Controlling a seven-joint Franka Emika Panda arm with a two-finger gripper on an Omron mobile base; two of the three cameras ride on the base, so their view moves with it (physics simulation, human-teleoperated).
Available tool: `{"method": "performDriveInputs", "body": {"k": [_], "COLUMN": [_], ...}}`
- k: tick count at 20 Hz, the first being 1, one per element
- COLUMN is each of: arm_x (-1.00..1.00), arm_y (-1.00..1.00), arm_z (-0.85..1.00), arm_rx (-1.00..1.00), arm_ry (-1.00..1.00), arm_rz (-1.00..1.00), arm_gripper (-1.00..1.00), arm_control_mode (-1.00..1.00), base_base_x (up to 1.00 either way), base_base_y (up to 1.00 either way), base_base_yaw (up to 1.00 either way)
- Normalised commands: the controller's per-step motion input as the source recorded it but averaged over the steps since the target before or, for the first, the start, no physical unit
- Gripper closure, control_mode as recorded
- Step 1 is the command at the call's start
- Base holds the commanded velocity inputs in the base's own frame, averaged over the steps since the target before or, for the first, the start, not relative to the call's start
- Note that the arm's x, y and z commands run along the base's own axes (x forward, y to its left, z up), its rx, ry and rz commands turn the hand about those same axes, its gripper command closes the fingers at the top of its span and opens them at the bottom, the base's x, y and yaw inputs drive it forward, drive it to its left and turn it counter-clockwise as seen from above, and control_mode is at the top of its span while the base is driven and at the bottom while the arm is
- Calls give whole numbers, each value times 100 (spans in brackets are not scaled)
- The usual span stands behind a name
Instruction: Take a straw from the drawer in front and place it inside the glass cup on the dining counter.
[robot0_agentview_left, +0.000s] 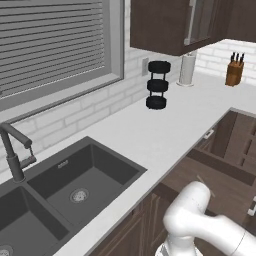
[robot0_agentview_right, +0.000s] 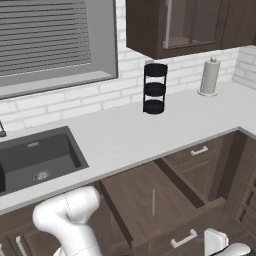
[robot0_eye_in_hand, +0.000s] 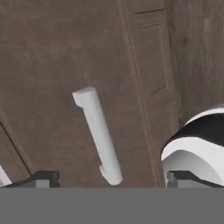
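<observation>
Drawer (robot0_agentview_right: 150, 200) standing pulled out at bottom centre of the right base view, straw (robot0_agentview_right: 153, 202) lying flat on its floor, roughly mid-drawer, pointing front to back. Claw (robot0_eye_in_hand: 109, 180) hanging released, jaws spread wide, tips sitting at the bottom left and bottom right corners of the hand view with the silver bar handle (robot0_eye_in_hand: 99, 135) between and just beyond them, not touching. Probably sitting there because the handle's just been used for pulling. Guessing next up is lifting over the front panel and reaching down for the straw. Looking thin, so tricky pinching off a flat bottom.
</observation>
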Motion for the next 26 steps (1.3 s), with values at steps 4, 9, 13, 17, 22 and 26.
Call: {"method": "performDriveInputs", "body": {"k": [4,9,13,17,22,26], "arm_x": [-11,5,20,29,45,38], "arm_y": [-3,3,12,25,39,49], "arm_z": [99,99,87,44,2,0], "arm_rx": [-25,-33,-34,-37,-36,-31], "arm_ry": [0,1,6,18,21,21], "arm_rz": [0,0,0,0,9,16], "arm_gripper": [-100,-100,-100,-100,-100,-100], "arm_control_mode": [-100,-100,-100,-100,-100,-100], "base_base_x": [0,0,0,0,0,0], "base_base_y": [0,0,0,0,0,0], "base_base_yaw": [0,0,0,0,0,0]}}
